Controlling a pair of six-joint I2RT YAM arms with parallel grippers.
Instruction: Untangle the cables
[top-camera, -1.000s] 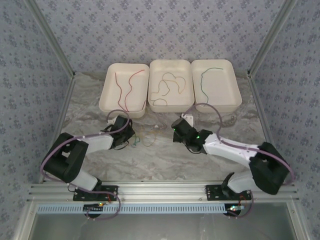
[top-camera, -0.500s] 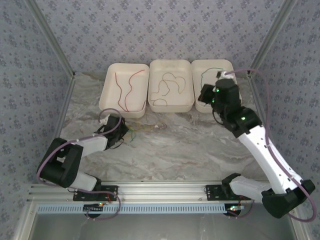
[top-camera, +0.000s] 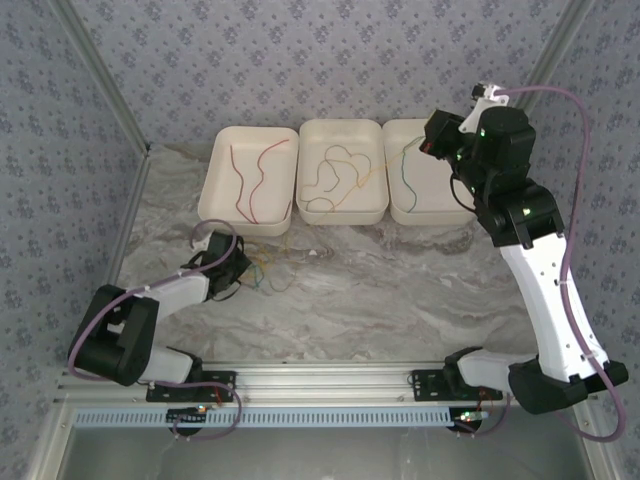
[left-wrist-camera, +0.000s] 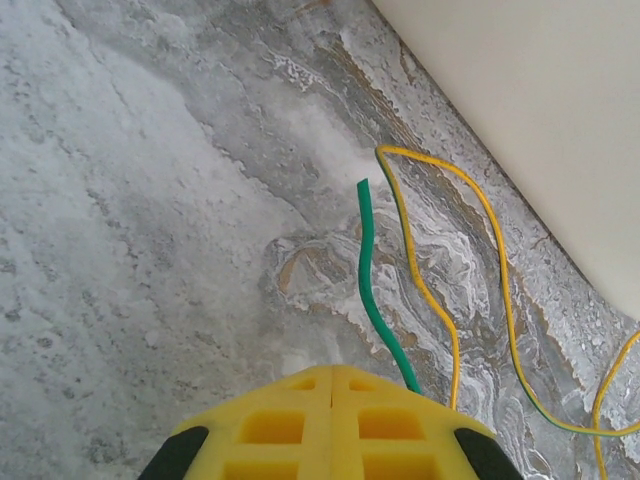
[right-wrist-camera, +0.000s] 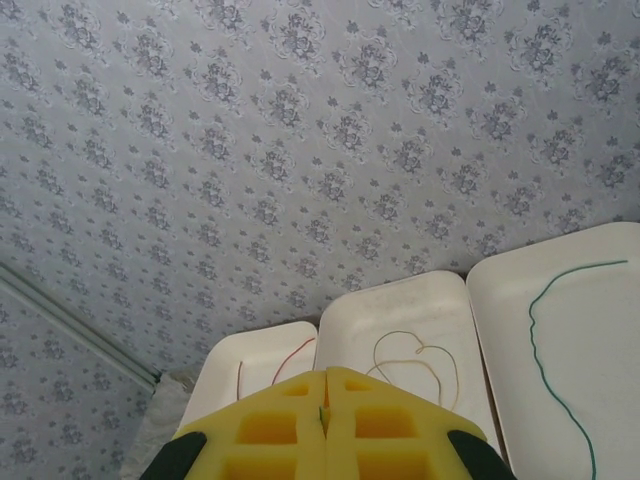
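The enclosure walls (top-camera: 330, 60) at the rear and both sides are papered in grey-blue with a repeating floral motif, and bare aluminium posts (top-camera: 100, 72) stand at the corners. The counter (top-camera: 400, 290) has a grey-and-white marbled surface under soft, even light. An aluminium rail (top-camera: 330, 382) runs along its near edge, with a slotted strip (top-camera: 330, 415) just beside it.
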